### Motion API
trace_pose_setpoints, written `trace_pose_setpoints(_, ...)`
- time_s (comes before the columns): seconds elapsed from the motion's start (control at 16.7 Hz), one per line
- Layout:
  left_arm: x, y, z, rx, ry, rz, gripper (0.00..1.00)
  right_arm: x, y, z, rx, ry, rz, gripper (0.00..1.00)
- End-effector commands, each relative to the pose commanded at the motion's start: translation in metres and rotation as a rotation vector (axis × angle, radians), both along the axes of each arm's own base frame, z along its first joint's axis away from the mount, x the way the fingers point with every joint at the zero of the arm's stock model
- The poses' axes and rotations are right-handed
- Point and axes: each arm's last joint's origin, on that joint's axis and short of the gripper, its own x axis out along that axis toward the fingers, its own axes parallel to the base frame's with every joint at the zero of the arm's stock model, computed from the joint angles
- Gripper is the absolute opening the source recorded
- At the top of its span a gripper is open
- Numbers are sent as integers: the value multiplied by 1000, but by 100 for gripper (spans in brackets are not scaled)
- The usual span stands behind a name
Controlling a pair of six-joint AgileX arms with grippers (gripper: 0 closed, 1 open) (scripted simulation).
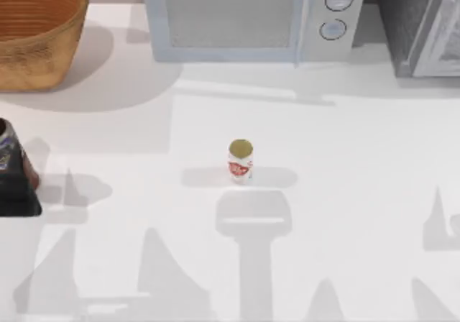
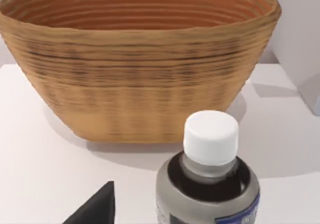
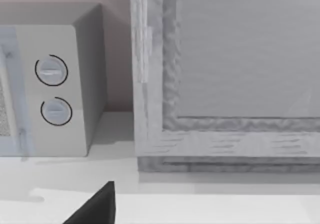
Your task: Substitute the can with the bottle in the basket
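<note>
The left gripper [image 1: 18, 192] sits at the far left edge of the table, a dark mass low beside the bottle [image 1: 13, 160]; whether its fingers are clenched on the bottle or released, I cannot tell. From the left wrist camera the bottle [image 2: 207, 184] stands upright just in front of the lens, a white cap on a dark neck with a strip of blue label at its shoulder, and one dark fingertip [image 2: 97, 209] pokes in beside it.

Beyond the bottle is the basket [image 2: 140, 84], its ribbed orange-brown inside showing nothing in the part that can be seen. In the top view the basket [image 1: 36, 49] rests at the far left corner of the table [image 1: 345, 164].

The can [image 1: 240, 161] stands upright alone near the table's middle, well apart from the basket and the bottle.

At the far side are a microwave [image 1: 251, 16] and a grey cabinet [image 1: 420, 24].
</note>
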Motion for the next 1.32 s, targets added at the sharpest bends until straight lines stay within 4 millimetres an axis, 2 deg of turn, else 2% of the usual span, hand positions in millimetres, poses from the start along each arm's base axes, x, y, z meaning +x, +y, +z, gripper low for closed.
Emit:
trace_pose_setpoints(0.3,17,6,-22,-1,37,-8,100,0,0,0,0,0,0,100)
trace_pose_setpoints(0.66,25,11,-46,-6,73,-12,100,0,0,0,0,0,0,100)
trace_pose_setpoints(1.14,25,11,-51,-8,85,-15,100,0,0,0,0,0,0,100)
trace_pose_setpoints(1.32,40,11,-53,-8,81,-12,100,0,0,0,0,0,0,100)
